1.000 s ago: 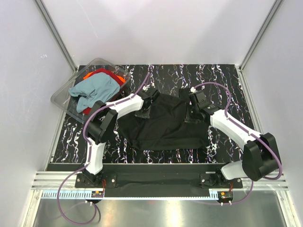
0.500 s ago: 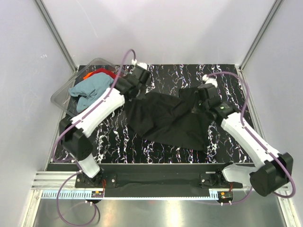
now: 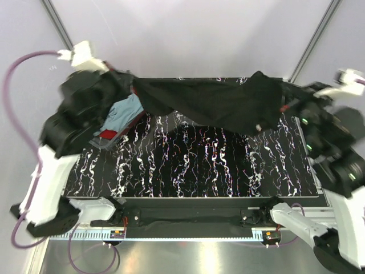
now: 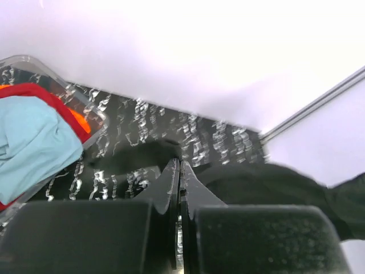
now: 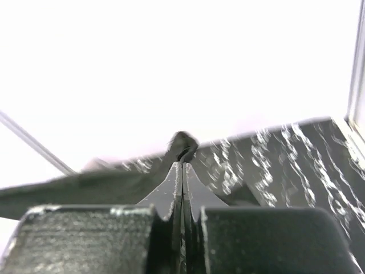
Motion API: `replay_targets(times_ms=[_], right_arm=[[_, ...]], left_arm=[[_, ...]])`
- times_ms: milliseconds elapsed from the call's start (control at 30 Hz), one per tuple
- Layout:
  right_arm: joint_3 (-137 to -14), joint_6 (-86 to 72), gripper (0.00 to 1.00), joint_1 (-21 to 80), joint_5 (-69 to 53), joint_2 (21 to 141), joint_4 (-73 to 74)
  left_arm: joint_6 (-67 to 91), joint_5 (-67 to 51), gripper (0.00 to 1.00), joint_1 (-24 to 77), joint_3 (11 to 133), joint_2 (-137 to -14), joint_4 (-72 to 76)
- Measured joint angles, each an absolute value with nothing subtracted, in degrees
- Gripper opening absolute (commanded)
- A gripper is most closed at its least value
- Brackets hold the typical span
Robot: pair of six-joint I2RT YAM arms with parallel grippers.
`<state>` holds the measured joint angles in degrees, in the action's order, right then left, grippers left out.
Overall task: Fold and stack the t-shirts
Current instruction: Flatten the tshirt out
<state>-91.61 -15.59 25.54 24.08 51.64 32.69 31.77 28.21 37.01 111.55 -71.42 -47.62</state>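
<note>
4 t-shirts show. 1 black t-shirt [image 3: 217, 105] hangs stretched in the air over the far edge of the table [image 3: 188, 165], between 2 arms. From above both arms are blurred, so the grips are hard to read there. The right wrist view shows the right gripper [image 5: 182, 166] pressed together on a bunched tip of black cloth. The left gripper [image 4: 179, 170] is likewise closed, pinching the shirt's other end. 1 teal-blue t-shirt [image 4: 31, 151], 1 red t-shirt and 1 orange t-shirt [image 4: 43, 94] lie in 1 clear tub [image 4: 57, 71], half hidden by the left arm in the top view.
</note>
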Motion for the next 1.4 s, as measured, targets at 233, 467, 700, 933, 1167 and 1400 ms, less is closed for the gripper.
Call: replay_targets(times_ms=[233, 467, 700, 933, 1167, 1400], right_arm=[[-90.7, -16.4, 0.0, 25.5, 16.4, 35.0, 32.7], [-91.0, -17.6, 0.0, 25.5, 8.8, 28.9, 29.5], [-91.9, -9.7, 0.0, 25.5, 11.7, 39.9, 26.7], [-94.8, 3.0, 0.0, 24.7, 20.4, 63.8, 22.5], [-100.7, 6.8, 0.0, 22.6, 19.2, 76.0, 23.6], [-103.7, 5.8, 0.0, 22.4, 15.7, 68.7, 21.5]], left_arm=[[37.3, 24.9, 0.0, 37.0, 103.2, -55.0, -47.7], [41.1, 19.3, 0.0, 37.0, 102.9, -49.6, -47.5], [38.9, 22.9, 0.0, 37.0, 102.9, -55.4, -47.4], [35.7, 22.2, 0.0, 25.4, 102.7, -72.9, -44.7], [34.0, 20.7, 0.0, 21.3, 102.5, -78.4, -42.0], [34.7, 17.5, 0.0, 21.3, 103.1, -71.8, -38.4]])
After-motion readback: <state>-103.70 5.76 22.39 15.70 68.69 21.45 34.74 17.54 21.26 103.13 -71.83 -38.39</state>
